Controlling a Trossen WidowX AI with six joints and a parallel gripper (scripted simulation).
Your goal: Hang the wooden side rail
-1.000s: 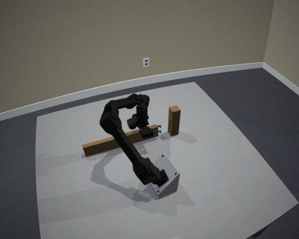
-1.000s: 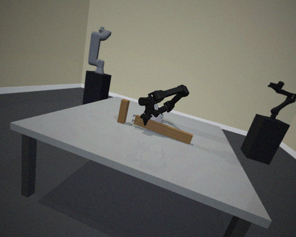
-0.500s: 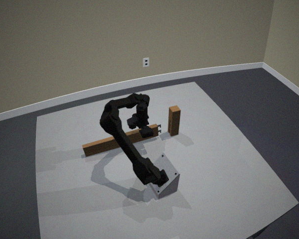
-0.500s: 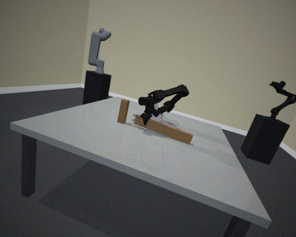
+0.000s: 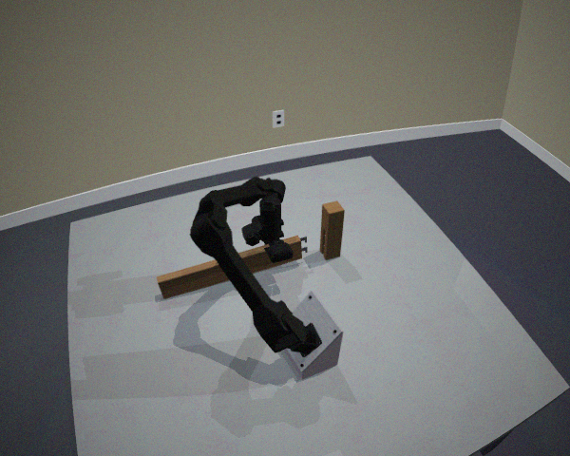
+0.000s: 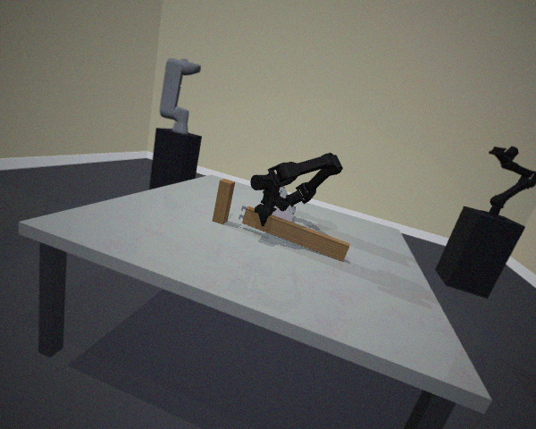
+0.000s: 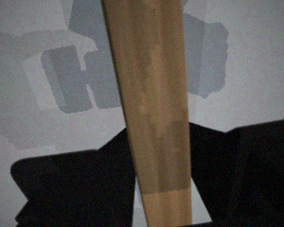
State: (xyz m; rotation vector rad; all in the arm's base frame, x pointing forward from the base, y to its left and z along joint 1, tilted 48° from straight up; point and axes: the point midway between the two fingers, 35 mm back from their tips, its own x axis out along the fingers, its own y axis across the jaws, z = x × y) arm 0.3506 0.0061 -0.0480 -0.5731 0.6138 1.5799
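Observation:
The wooden side rail (image 5: 192,283) (image 6: 314,239) (image 7: 149,61) stands on its narrow edge. Its far end rests on the table, and its hook end looks slightly raised above a shadow. My gripper (image 5: 278,252) (image 6: 263,220) (image 7: 152,125) is shut on the rail near the hook end, one finger on each side. Two small steel hooks (image 5: 304,239) (image 6: 242,208) stick out of that end, one above the other, with a gap to the post. The headboard post (image 5: 333,236) (image 6: 223,202) stands upright. Its slot (image 5: 323,240) faces the hooks; the pins cannot be made out.
The arm's wedge-shaped base (image 5: 331,349) stands on the pale table (image 5: 423,338) (image 6: 166,244). The arm arches over the rail. Off the table in the exterior view are a grey arm (image 6: 170,89) and another black arm (image 6: 513,189), each on a dark pedestal.

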